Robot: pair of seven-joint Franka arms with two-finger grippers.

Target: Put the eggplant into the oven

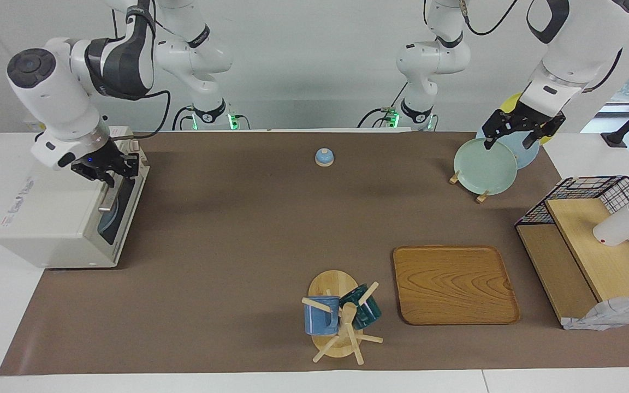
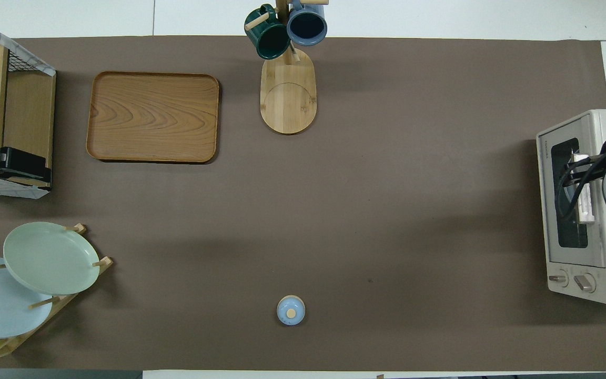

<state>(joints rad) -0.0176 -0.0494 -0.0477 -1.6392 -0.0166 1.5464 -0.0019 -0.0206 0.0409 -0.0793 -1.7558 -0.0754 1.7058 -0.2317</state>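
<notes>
Facing view: right gripper [image 1: 108,171] sits over the oven [image 1: 58,218] door's handle, jaws' width unclear; left gripper [image 1: 516,130] waits wide.

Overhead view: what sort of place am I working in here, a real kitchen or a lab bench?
Most likely a lab bench staged as a kitchen: a brown mat covers the table, with a toaster oven, a mug tree and a plate rack spread out on it.
</notes>
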